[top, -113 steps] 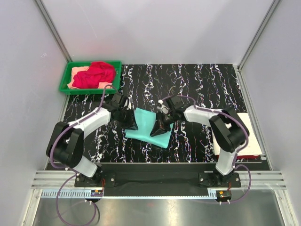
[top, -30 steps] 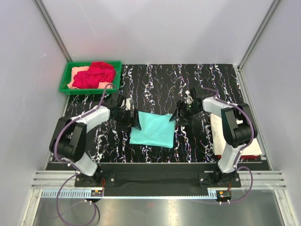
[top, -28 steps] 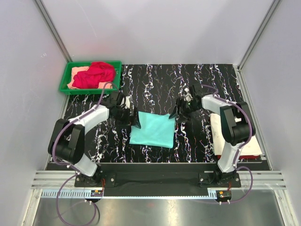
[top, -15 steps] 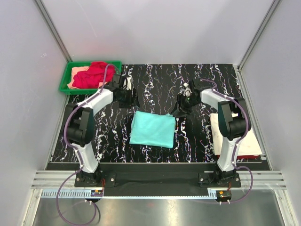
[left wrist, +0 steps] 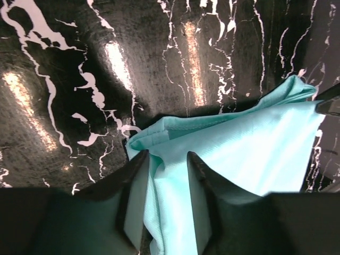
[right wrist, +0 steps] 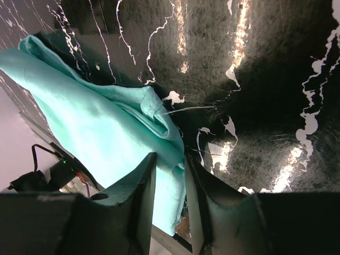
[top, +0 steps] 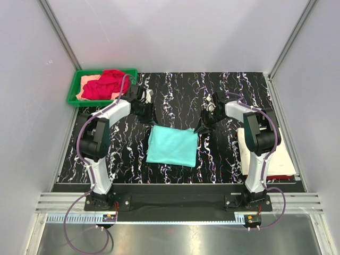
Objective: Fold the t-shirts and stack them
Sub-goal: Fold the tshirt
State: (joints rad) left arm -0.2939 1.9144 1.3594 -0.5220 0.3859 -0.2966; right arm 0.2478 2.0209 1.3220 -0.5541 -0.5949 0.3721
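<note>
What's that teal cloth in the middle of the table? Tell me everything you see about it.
The teal shirt is soft, plain cloth, folded into a rough rectangle of several layers, lying flat on the black marbled table. Its far corners are slightly bunched, with a stitched hem showing. The left hand and right hand each straddle a far corner; whether they grip it is unclear.

Top external: fixed, high above the near edge, looking steeply down on the whole surface (top: 228, 90). Wrist cameras: close and low. One looks past the left hand (left wrist: 167, 155), one past the right hand (right wrist: 169, 156), both onto the surface. All three share the mint-teal t-shirt (top: 171, 146), along its far edge.
</note>
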